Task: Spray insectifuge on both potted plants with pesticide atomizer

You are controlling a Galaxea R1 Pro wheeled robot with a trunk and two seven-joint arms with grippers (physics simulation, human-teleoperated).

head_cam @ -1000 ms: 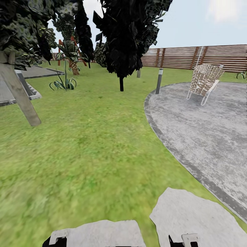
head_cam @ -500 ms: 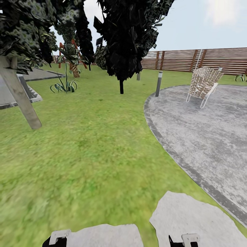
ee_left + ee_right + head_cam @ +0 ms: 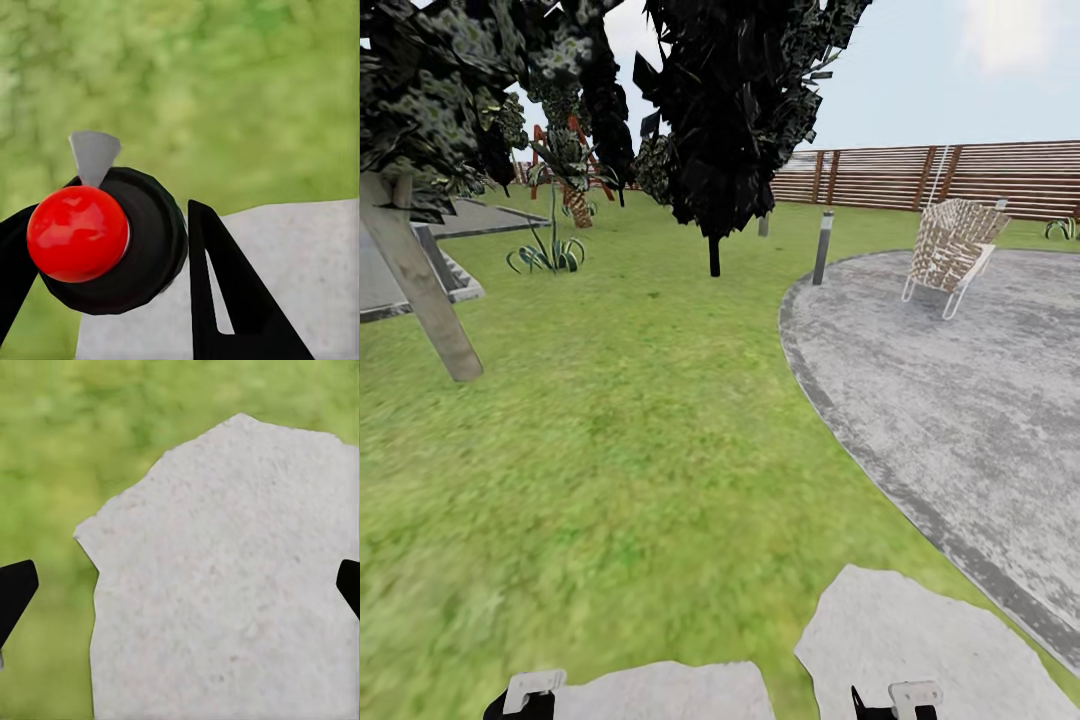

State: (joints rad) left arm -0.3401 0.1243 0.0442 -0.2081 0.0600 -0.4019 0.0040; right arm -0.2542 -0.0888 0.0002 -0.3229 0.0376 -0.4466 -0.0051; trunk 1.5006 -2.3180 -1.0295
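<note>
The right gripper's (image 3: 180,585) fingers (image 3: 15,589) are cut off at the frame edges.

Fenced garden (image 3: 610,420), trees (image 3: 730,110), stepping stones (image 3: 910,640)

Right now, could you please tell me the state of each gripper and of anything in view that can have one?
Left gripper: shut on a black object with a red ball top, held above grass and a pale stepping stone.
Right gripper: open, empty.
Wicker chair: upright, unoccupied, on the grey paved area.
Post light: upright.
</note>
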